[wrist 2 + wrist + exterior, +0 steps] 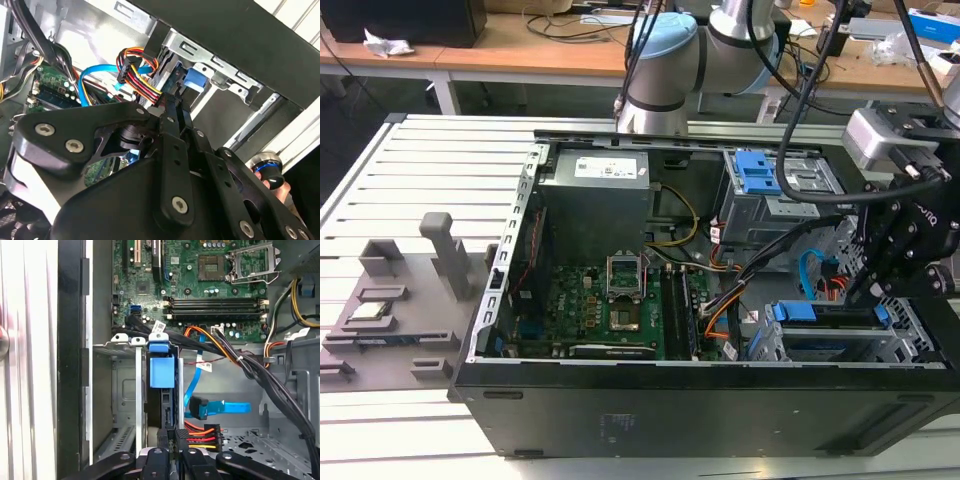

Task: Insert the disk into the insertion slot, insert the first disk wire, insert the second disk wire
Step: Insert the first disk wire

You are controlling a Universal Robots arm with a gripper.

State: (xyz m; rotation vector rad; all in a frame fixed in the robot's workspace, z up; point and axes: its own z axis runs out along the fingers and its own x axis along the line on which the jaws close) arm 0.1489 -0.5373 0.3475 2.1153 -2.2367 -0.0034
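On the exterior view's left, grey fixtures (430, 265) sat on the slatted worktop (380, 180) beside the open case (670, 410). The motherboard (600, 310) filled the middle of the case. Towards the exterior view's right, the disk (820, 312) sat in the slot (770, 345), and the first wrist view showed its blue carrier (161, 371) standing between the slot's walls (122, 385).

Rightmost was the pincer (868, 288), reaching down just beside the disk's end. In both wrist views its fingers (172, 130) were drawn together on the black plug of the power wire (202, 435), whose red, orange and yellow strands (140, 75) fanned out from the grip. The blue wire (220, 407) lay loose close by, joined to nothing I could see.

The likeliest failure looked to be a skewed plug. The stiff strands pulled sideways on it, so it could twist in the grip and jam against the disk's socket. The blue wire could also catch on the fingers.
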